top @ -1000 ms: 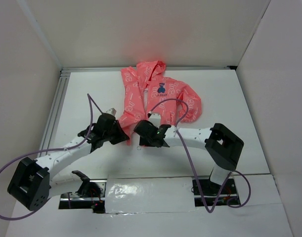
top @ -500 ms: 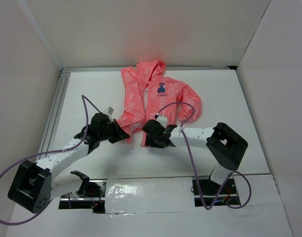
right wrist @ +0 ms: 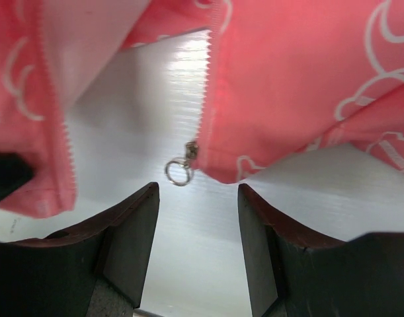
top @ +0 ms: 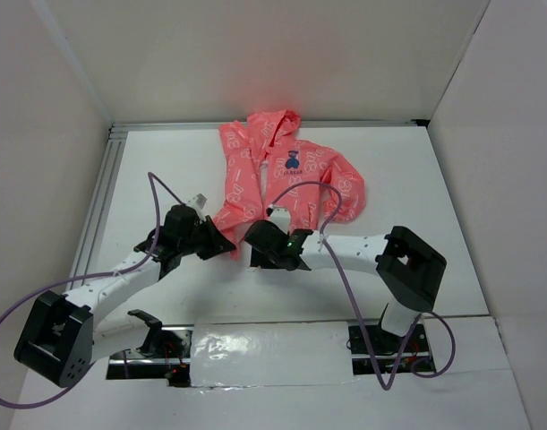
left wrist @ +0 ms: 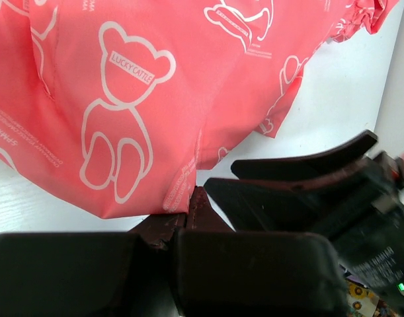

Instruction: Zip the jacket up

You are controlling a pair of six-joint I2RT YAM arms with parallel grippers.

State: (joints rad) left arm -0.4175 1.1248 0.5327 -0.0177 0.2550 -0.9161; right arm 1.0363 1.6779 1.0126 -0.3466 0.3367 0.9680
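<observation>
The coral-pink jacket [top: 282, 170] lies flat on the white table with its hood at the back and its front open. My left gripper [top: 226, 244] is shut on the bottom hem corner of one front panel [left wrist: 182, 191], its tips [left wrist: 188, 206] pinching the fabric. My right gripper [top: 253, 253] is open and empty, low over the table just in front of the other panel's hem. In the right wrist view the zipper slider with its ring pull [right wrist: 179, 172] hangs at that panel's [right wrist: 287, 79] bottom corner, just beyond the open gripper [right wrist: 198, 198]. The two rows of zipper teeth are apart.
White walls enclose the table at the back and both sides. A metal rail [top: 103, 188] runs along the left edge. Purple cables [top: 166, 193] loop over both arms. My right gripper's black fingers [left wrist: 307, 191] sit close beside my left gripper.
My right gripper has barely moved overall, with the ring pull in front of its open jaws. My left gripper stays put, holding the hem.
</observation>
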